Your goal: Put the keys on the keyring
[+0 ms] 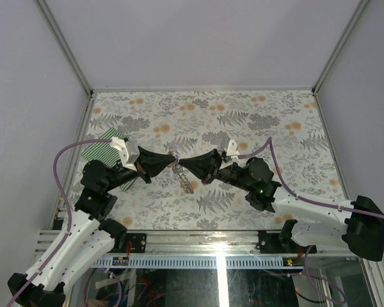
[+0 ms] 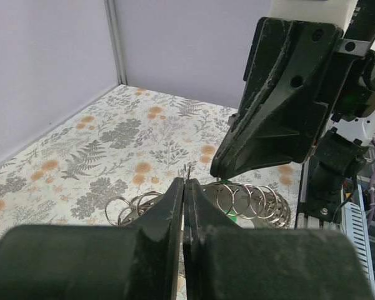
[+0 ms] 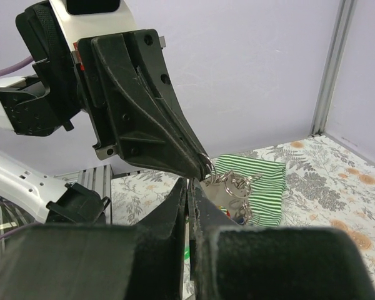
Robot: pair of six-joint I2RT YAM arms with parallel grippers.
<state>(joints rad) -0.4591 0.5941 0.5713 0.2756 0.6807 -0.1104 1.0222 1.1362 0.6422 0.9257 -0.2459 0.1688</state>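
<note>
While both arms meet tip to tip over the middle of the table (image 1: 256,121), this looks like the threading step, mid-task and not finished. The left gripper (image 1: 170,160) has its jaws pressed together, and from the right wrist a loop of the keyring (image 3: 227,189) seems pinched at its very tip, the bunch of grey rings hanging just below it. The right gripper (image 1: 182,164) is closed tight too, nose almost touching the left one; whether it pinches a key I can't tell. From the left wrist, the rest of the chain hangs in the air beneath both tips. A speck of green (image 2: 232,215) shows among the rings, possibly a key head. Red, yellow and blue bits are visible too, but how many keys are on is unclear. The striped cloth (image 3: 262,182) lies well behind
</note>
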